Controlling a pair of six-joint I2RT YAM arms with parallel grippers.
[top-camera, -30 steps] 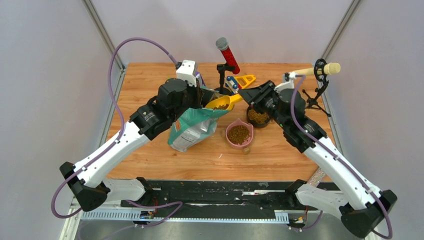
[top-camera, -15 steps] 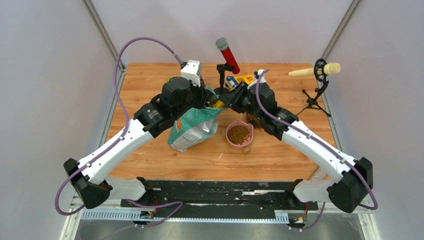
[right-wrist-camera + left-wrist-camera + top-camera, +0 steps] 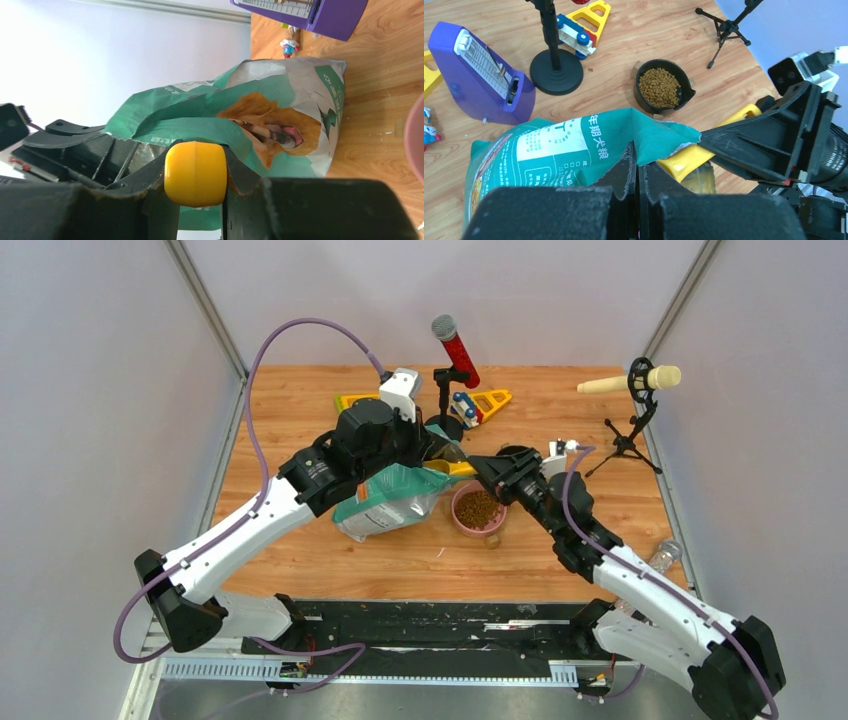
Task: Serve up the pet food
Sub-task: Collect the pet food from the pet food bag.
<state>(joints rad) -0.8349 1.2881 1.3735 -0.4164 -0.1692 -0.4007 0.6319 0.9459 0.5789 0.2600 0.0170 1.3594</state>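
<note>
A teal-green bag (image 3: 385,502) with a white label lies on the table; it also shows in the left wrist view (image 3: 549,150) and the right wrist view (image 3: 250,105). My left gripper (image 3: 428,445) is shut on the bag's torn top edge (image 3: 644,142). My right gripper (image 3: 482,469) is shut on the handle of a yellow scoop (image 3: 196,173), whose bowl end reaches into the bag's mouth (image 3: 684,157). Brown kibble fills a pink bowl (image 3: 479,511) and a black bowl (image 3: 661,87). Kibble inside the bag is hidden.
A purple metronome (image 3: 479,80), a black mic stand base (image 3: 556,75) with a red microphone (image 3: 455,348), yellow toy pieces (image 3: 485,402) and a small tripod with a beige microphone (image 3: 632,390) stand behind. A clear bottle (image 3: 664,555) lies at the right edge.
My right arm moved nearer and lower, keeping the scoop at the bag's mouth. The left gripper shifted right with the bag's edge, tilting the bag.
</note>
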